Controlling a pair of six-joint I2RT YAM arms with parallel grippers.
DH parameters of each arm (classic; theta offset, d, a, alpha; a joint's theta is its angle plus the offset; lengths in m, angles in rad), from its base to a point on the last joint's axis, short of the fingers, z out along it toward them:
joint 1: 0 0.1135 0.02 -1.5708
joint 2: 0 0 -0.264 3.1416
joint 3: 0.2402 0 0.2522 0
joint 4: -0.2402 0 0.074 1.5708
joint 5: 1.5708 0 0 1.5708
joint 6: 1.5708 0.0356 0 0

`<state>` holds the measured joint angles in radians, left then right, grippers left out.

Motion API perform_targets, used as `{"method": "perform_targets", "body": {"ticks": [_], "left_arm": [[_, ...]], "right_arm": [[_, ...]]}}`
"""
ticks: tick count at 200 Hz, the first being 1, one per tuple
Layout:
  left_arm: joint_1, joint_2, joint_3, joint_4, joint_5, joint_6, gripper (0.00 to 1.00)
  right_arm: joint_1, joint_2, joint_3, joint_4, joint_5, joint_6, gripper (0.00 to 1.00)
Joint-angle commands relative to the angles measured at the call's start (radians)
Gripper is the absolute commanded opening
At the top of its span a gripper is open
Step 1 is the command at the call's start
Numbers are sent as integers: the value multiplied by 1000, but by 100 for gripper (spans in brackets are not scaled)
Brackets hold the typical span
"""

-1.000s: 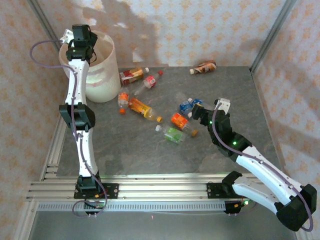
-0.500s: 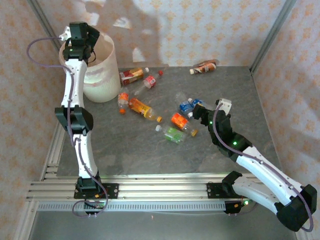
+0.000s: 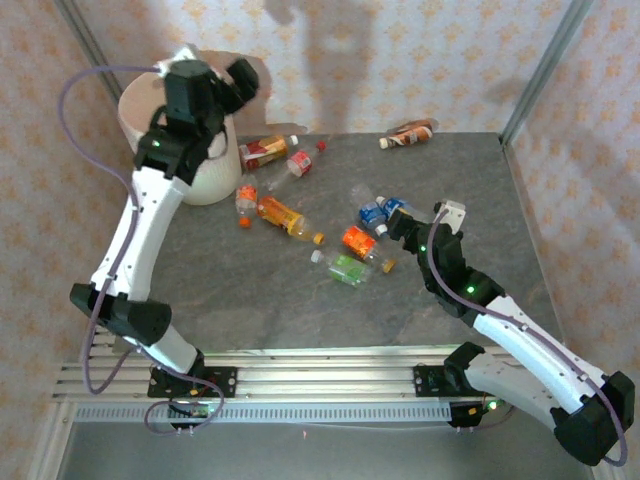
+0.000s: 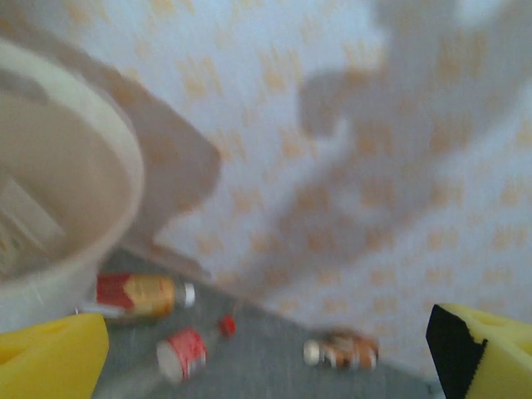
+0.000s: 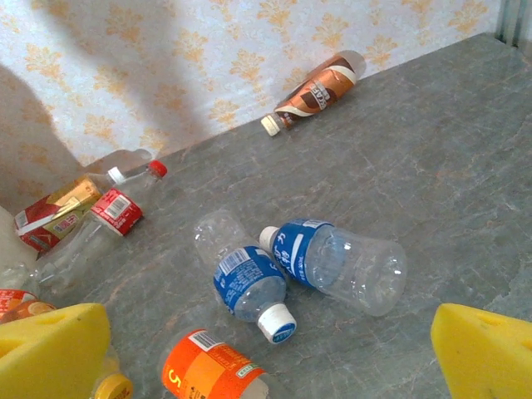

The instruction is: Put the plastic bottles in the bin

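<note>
Both grippers spread wide, holding nothing.
Top: left gripper (image 3: 232,82) above the bin (image 3: 208,178) at its right rim; right gripper (image 3: 420,225) just right of the blue-label bottles (image 3: 378,211). Left wrist: pads (image 4: 50,362) apart, bin (image 4: 91,216) to their left, three bottles (image 4: 183,353) ahead. Right wrist: pads (image 5: 50,349) apart, blue-label bottles (image 5: 249,283) straight ahead, orange-label bottle (image 5: 212,366) between the pads.

Off-white bin (image 3: 218,178), grey veined table (image 5: 449,166), pale wall (image 5: 249,50) with orange floral motifs; two blue-labelled bottles (image 5: 249,283), an orange-labelled bottle (image 5: 212,366), a brown-and-cream swirled bottle (image 5: 316,91), a red-labelled bottle (image 5: 116,212) with red cap
</note>
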<state>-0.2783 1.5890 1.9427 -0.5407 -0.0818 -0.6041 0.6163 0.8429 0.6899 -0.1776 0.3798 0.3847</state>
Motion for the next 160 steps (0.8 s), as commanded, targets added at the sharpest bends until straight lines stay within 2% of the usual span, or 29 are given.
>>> {"method": "perform_targets", "body": {"ticks": [1, 23, 33, 56, 71, 84, 102, 118, 141, 160], "left_arm": [[-114, -32, -132, 32, -73, 106, 100], [-221, -61, -223, 1, -165, 100, 100], [-248, -73, -276, 5, -165, 76, 100], [-265, -85, -405, 17, -157, -23, 100], [-264, -74, -462, -28, -199, -101, 100], [-257, -58, -484, -59, -187, -123, 100], [-239, -27, -489, -88, -166, -79, 100], [-205, 20, -479, -143, -195, -32, 100], [-129, 87, -472, -162, -143, 121, 100], [-77, 137, -445, -193, -153, 210, 100]], "right_arm": [[1, -15, -12, 20, 51, 23, 99], [0, -9, -13, 17, 53, 18, 99], [1, -5, -13, 14, 57, 20, 99], [1, 6, -19, 23, 58, 25, 99], [0, 12, -18, 26, 50, 24, 99], [0, 15, -12, 25, 46, 19, 99], [0, 16, -4, 21, 38, -6, 99], [0, 18, -3, 16, 36, -18, 99], [-1, 15, 2, 1, 32, -7, 99], [0, 12, 3, -9, 27, 3, 99]]}}
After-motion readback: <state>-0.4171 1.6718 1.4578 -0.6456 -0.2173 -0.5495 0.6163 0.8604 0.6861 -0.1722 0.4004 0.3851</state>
